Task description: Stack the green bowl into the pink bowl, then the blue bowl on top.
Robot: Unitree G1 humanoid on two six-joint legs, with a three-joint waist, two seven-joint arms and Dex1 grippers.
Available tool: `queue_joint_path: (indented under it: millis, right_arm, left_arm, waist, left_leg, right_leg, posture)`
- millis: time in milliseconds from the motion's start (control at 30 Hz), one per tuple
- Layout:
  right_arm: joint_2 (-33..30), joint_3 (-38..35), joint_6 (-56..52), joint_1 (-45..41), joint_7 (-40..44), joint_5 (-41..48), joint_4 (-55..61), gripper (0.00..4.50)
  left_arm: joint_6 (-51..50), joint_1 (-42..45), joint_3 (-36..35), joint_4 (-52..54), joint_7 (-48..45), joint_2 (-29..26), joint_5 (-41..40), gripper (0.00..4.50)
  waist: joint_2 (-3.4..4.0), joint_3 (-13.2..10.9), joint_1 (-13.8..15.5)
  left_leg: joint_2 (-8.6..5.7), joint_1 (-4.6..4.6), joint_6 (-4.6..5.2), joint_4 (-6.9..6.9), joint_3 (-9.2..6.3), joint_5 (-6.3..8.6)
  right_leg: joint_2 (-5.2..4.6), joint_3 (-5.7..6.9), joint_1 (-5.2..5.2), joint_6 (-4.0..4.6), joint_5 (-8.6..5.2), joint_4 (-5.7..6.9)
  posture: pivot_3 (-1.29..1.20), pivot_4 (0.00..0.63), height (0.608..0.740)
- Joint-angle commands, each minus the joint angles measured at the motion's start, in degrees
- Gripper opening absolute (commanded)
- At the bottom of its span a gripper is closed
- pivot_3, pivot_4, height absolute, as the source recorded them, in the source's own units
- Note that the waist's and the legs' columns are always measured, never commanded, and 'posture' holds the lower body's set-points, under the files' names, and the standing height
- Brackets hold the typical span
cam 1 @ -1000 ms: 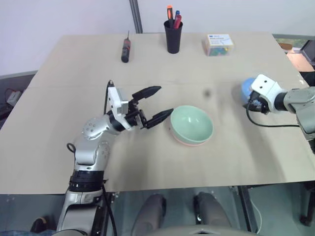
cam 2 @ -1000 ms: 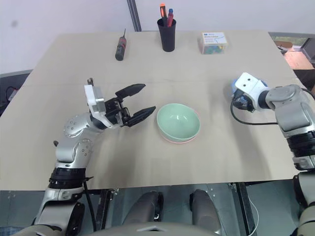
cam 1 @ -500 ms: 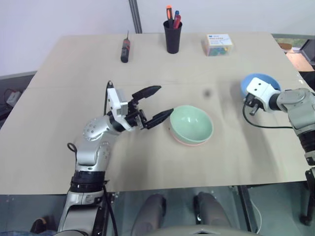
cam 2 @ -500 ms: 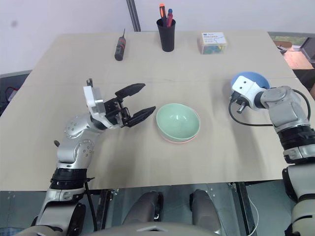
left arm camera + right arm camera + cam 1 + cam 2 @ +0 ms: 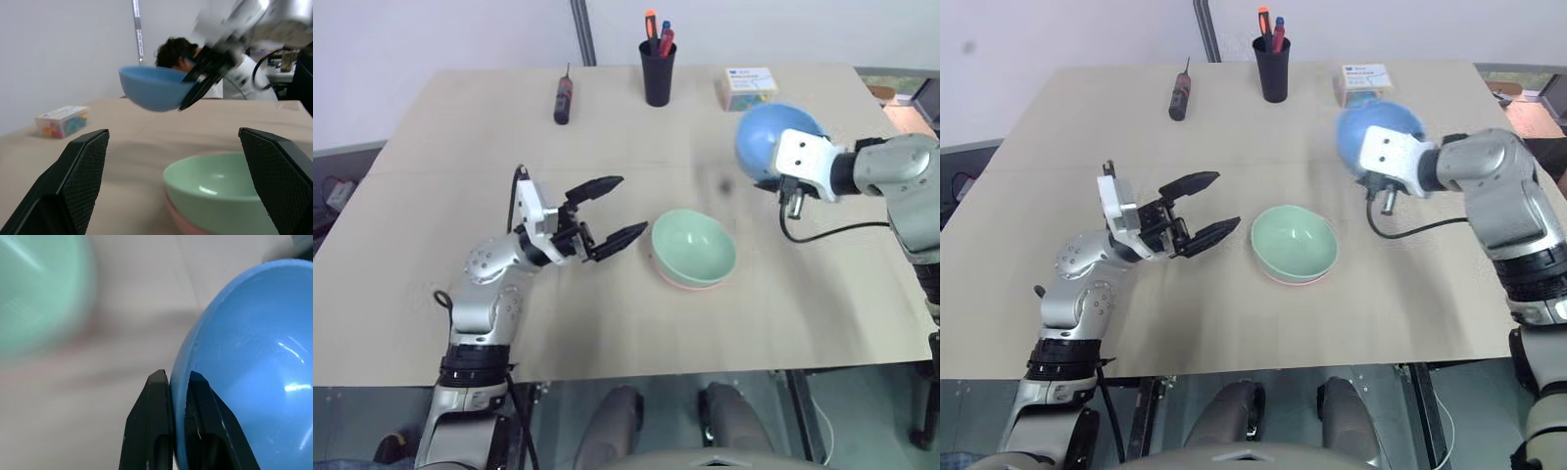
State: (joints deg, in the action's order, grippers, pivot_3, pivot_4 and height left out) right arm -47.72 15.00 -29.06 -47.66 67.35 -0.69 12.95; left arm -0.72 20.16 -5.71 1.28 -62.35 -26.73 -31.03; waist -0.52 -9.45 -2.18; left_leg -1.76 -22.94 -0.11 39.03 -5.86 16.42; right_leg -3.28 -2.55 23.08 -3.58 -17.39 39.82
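Observation:
The green bowl (image 5: 693,245) sits nested in the pink bowl (image 5: 691,286), whose rim shows just beneath it, at the table's middle. The blue bowl (image 5: 762,137) hangs tilted in the air, up and to the right of that pair. My right gripper (image 5: 177,378) is shut on its rim, one finger inside the rim and one outside. My left gripper (image 5: 628,206) stands open just left of the green bowl, with nothing between its fingers (image 5: 73,186). Along those fingers the left wrist view shows the green bowl (image 5: 215,188) low and the blue bowl (image 5: 151,88) above it.
A black pen cup (image 5: 658,73), a screwdriver (image 5: 564,98) and a small box of coloured pieces (image 5: 750,88) stand along the table's far side. A person (image 5: 178,51) sits beyond the table. The table's near edge (image 5: 626,377) runs well below the bowls.
My right gripper has shut on the blue bowl's rim, lifted it off the table at the right and carried it left and up towards the green bowl. The left gripper stays open.

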Motion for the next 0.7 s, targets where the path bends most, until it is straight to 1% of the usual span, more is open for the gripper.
queue_joint_path:
  millis: [33,167,300,367,400,433,500,533,600,700]
  right_arm:
    - [0.1,-0.4,-4.7,-0.6,3.6,5.9,11.2,0.03]
    - [1.8,0.9,-9.5,-0.3,3.6,10.4,20.0,0.03]
    - [2.3,1.2,-11.0,-0.7,2.0,11.4,21.9,0.03]
    - [1.3,1.2,-10.6,-0.2,2.6,11.9,22.7,0.77]
    - [0.8,1.2,-10.5,0.0,2.9,12.1,22.9,1.06]
    - [0.4,1.2,-10.4,0.1,2.9,12.2,23.0,1.54]
    - [0.2,1.3,-11.3,-0.1,1.6,11.9,22.9,2.03]
    - [0.2,1.4,-11.8,-0.2,1.2,12.0,23.0,2.39]
    - [-0.2,1.4,-13.0,-0.3,1.1,12.7,23.4,2.85]
    - [-0.3,0.7,-14.2,-0.3,0.2,13.4,23.7,2.85]
  left_arm:
    - [1.3,0.6,-1.1,0.0,-0.9,-1.0,-0.2,4.5]
    - [0.9,1.3,-1.2,0.0,-1.4,-1.5,-0.4,4.5]
    - [0.9,1.7,-1.3,-0.6,-2.0,-1.7,-0.4,4.5]
    - [0.6,2.0,-1.3,-0.7,-2.1,-1.5,-0.7,4.5]
    - [0.6,2.2,-1.3,-0.8,-2.1,-1.5,-0.7,4.5]
    - [0.8,2.4,-1.3,-0.9,-2.2,-1.5,-0.6,4.5]
    - [0.4,2.7,-1.3,-1.2,-2.1,-1.6,-0.7,4.5]
    - [0.3,2.8,-1.3,-1.3,-2.1,-1.6,-0.7,4.5]
    - [0.2,2.9,-1.3,-1.7,-2.2,-1.6,-0.7,4.5]
    - [-1.9,2.8,-0.8,-1.6,-2.3,-2.6,-0.3,4.5]
  waist:
    - [-0.01,0.0,0.3]
    - [-0.01,0.0,0.3]
    - [-0.01,0.0,0.2]
    - [-0.01,0.0,0.2]
    - [-0.01,0.0,0.2]
    - [-0.01,0.0,0.2]
    - [-0.01,0.0,0.2]
    - [-0.01,0.0,0.2]
    - [-0.01,0.0,0.1]
    - [-0.01,0.0,0.0]
  left_leg:
    - [-0.03,-0.01,0.0,0.02,-0.03,0.0]
    - [-0.07,-0.04,0.0,0.08,-0.07,0.0]
    - [-0.07,-0.03,0.0,0.08,-0.11,0.0]
    - [-0.1,-0.03,0.0,0.1,-0.11,0.0]
    - [-0.11,-0.03,0.0,0.11,-0.11,0.0]
    - [-0.11,-0.03,0.0,0.11,-0.11,0.0]
    - [-0.11,-0.03,0.0,0.1,-0.13,0.0]
    - [-0.11,-0.03,0.0,0.1,-0.13,0.0]
    - [-0.11,-0.03,0.0,0.1,-0.13,0.0]
    - [-0.11,-0.03,0.0,0.1,-0.13,0.0]
  right_leg:
    - [-0.05,0.03,-0.01,0.0,0.0,-0.01]
    - [-0.1,0.07,-0.02,0.0,0.0,0.01]
    - [-0.27,0.11,-0.02,0.0,0.0,0.03]
    - [-0.26,0.11,-0.03,0.0,0.0,0.04]
    - [-0.26,0.11,-0.03,0.0,0.0,0.04]
    - [-0.25,0.12,-0.03,0.0,0.0,0.04]
    - [-0.25,0.14,-0.03,0.0,0.0,0.04]
    - [-0.25,0.14,-0.03,0.0,0.0,0.03]
    - [-0.24,0.14,-0.03,0.0,0.0,0.04]
    - [-0.22,0.14,-0.03,0.0,0.0,0.04]
  posture:
    - [0.0,0.15,0.74]
    - [0.0,0.15,0.74]
    - [0.0,0.15,0.74]
    - [0.0,0.15,0.74]
    - [0.0,0.15,0.74]
    - [0.0,0.15,0.74]
    - [0.0,0.15,0.74]
    - [0.0,0.15,0.74]
    - [0.0,0.15,0.74]
    - [0.0,0.15,0.74]
